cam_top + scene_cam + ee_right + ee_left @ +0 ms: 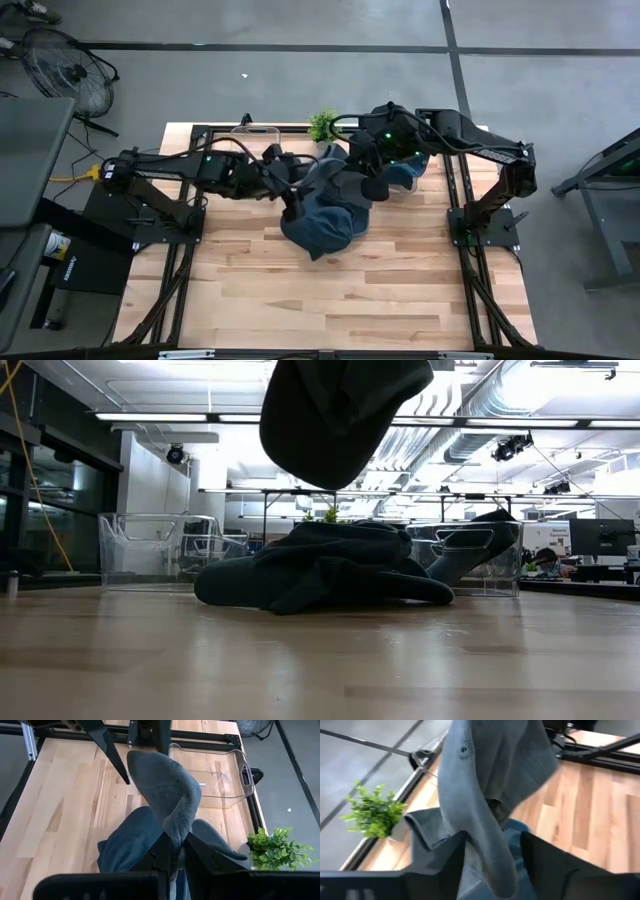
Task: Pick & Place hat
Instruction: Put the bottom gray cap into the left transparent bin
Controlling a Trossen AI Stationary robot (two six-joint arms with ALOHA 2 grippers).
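Note:
A blue-grey hat (318,228) hangs in the air over the table's middle; in the low view the hat (340,410) is well clear of the wood. Behind it a pile of more blue-grey hats (330,570) lies on the table. My left gripper (290,205) comes from the left and is closing on the hat (485,795). My right gripper (372,187) comes from the right and is shut on what looks like the same hat (165,790). In the right wrist view the left arm's fingers (110,755) stand at the hat's far end. My left gripper has a bunched fold of the hat (482,855) between its two fingers, which stand fairly wide around the thick cloth. The crown with its eyelet (464,751) stretches away from the fingers. The hat is lifted clear of the table. My right gripper pinches a narrow folded edge of the hat (176,837) between its two fingers. The cloth spreads out beyond the fingertips toward the left arm. This end is also clear of the table and of the pile below.
A clear plastic bin (255,132) sits at the far edge on the left, a second clear bin (480,560) on the right behind the pile. A small green plant (322,125) stands at the far edge. Bare wood (340,300) spreads across the table's near half.

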